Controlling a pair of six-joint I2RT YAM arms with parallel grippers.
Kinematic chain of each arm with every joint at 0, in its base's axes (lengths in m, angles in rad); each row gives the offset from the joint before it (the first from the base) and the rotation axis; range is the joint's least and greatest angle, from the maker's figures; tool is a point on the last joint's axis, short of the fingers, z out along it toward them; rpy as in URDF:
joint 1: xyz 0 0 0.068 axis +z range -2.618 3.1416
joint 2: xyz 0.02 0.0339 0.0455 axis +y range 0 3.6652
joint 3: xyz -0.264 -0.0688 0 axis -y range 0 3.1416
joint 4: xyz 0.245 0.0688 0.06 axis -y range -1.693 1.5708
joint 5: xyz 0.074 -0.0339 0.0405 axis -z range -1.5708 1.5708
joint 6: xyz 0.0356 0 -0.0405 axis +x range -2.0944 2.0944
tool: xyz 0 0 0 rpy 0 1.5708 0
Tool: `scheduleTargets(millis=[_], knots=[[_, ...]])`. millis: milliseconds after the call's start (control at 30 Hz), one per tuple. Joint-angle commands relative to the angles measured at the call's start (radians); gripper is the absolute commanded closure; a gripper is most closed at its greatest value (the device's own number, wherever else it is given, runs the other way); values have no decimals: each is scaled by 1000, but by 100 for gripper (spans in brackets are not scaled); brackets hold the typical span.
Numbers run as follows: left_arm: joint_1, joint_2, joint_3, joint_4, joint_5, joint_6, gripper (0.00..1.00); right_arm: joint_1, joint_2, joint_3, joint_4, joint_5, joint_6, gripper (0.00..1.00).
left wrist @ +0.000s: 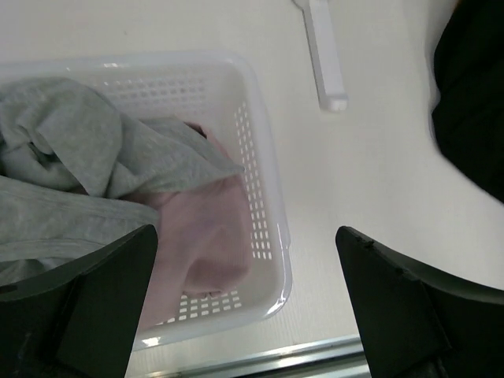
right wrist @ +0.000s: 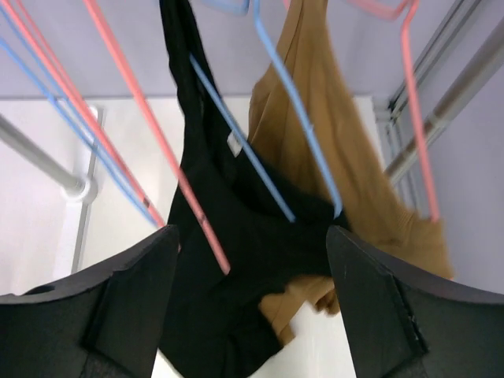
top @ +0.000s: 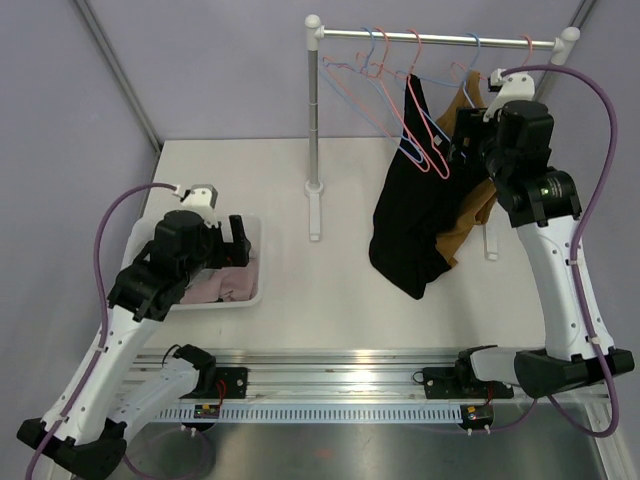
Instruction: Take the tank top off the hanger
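Left gripper [left wrist: 246, 236] spread wide over the white basket [left wrist: 266, 209], which holds a grey garment [left wrist: 71, 134] and a pink garment [left wrist: 213, 236] - well apart from the rack, so not the arm for this. Right gripper [right wrist: 252, 236] is up at the rack, jaws spread, pinching nothing. Black tank top [right wrist: 228, 268] lies straight ahead of it, between the finger lines, long axis vertical. It is plain black and limp, apparently on the blue hanger [right wrist: 236, 134], with a brown top [right wrist: 339, 150] just behind - snag risk. Rail [top: 440, 38] is farthest.
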Motion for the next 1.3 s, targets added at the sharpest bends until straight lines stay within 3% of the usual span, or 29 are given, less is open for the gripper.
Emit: scheduleTargets(millis=[0,167,400,667,967,1000,1033,1267], knots=[[-34,-82,-97,86,61,34,1,-57,85,133,63,-29,-106,19],[-45,-136,-142,114,105,29,1,-118,237,328,-13,-165,-150,23],[-45,-160,-154,120,123,28,1,-175,457,505,-148,-254,-163,39],[-45,-160,-162,126,130,29,1,-195,474,520,-188,-432,-128,69],[-45,-148,-166,128,130,26,1,-195,449,489,-178,-524,-49,78],[-45,-147,-165,125,131,26,1,-195,451,495,-185,-524,-45,82],[-45,-145,-166,126,134,25,1,-194,452,506,-191,-518,-39,95],[-45,-137,-166,128,136,25,1,-174,463,569,-225,-508,-6,100]])
